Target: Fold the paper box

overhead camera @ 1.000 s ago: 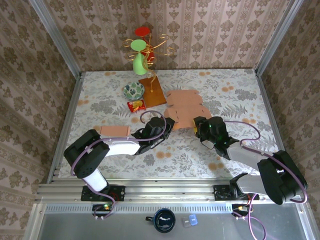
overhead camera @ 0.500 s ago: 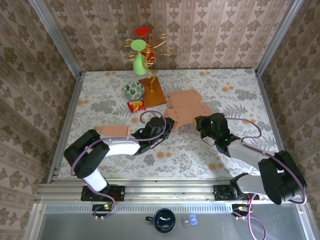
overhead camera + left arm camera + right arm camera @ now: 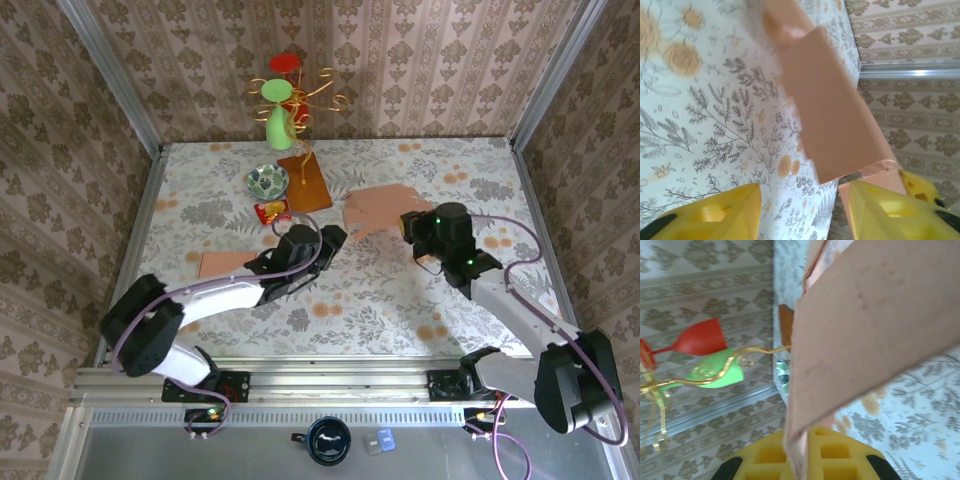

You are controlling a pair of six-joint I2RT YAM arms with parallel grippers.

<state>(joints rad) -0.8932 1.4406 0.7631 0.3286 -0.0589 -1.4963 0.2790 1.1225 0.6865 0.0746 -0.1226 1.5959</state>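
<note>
On the floral bench (image 3: 400,300): green goblet on a gold rack, patterned bowl (image 3: 267,180), red snack packet (image 3: 272,211), brown board (image 3: 305,182) just beside.

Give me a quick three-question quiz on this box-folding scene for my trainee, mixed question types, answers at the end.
1. True or false: the right gripper is shut on the paper box.
2. What lies on the table just on the arms' side of the bowl? A) snack packet B) spoon C) fork
3. Fill in: the left gripper has its jaws ____.
Key: 1 true; 2 A; 3 open.
</note>
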